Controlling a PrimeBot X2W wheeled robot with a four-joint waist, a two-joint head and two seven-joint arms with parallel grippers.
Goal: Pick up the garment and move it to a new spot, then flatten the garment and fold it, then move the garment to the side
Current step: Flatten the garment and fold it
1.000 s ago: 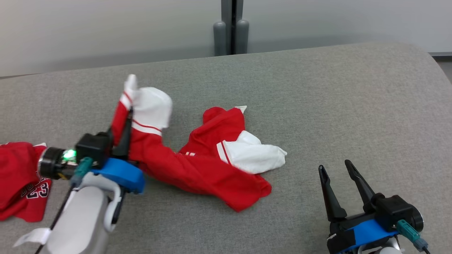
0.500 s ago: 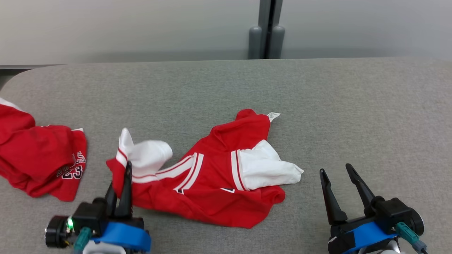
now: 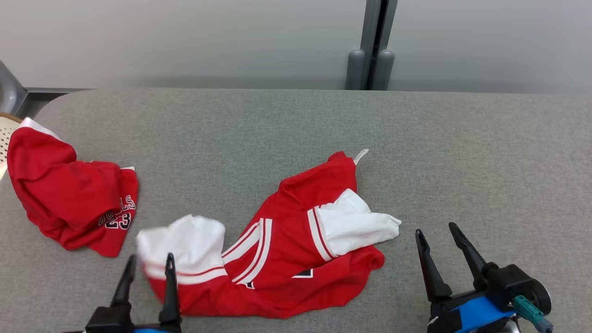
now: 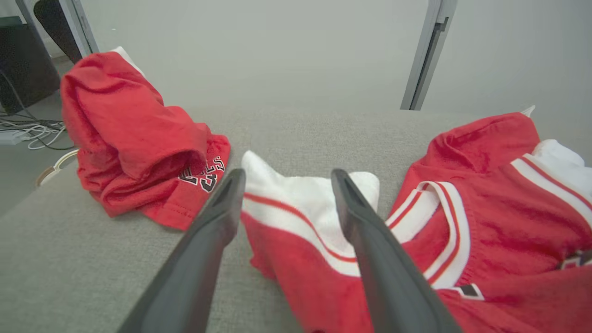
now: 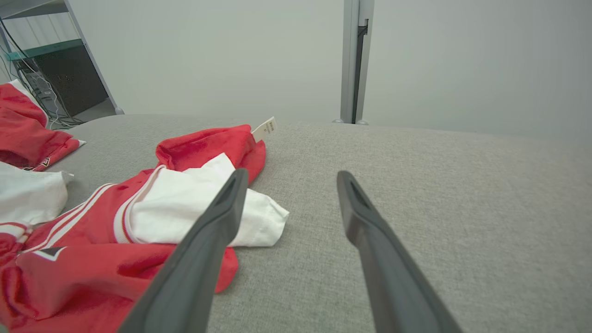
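Left claw: fingers apart, clamped on nothing. The garment, a red jersey with white sleeves, lies crumpled on the grey tabletop just ahead of this claw and to its right.

The nearer white sleeve sits between the fingertips. Whether cloth touches a finger I cannot tell.
Risk 1: if the claw rises or backs off with a fold hooked on a finger, the sleeve drags and the garment bunches further.

Right claw: fingers apart and empty over bare tabletop. The other white sleeve lies just to its left, folded over the red body.
Risk 2: a pinch here may take sleeve and body layers together, so flattening would pull a lump rather than one edge.

Beyond both claws, the far hem is humped, with its tag sticking up.

Left of the left claw and further out lies a second red garment, near but apart.
Risk 3: a wide leftward spread could sweep into it and tangle the two.
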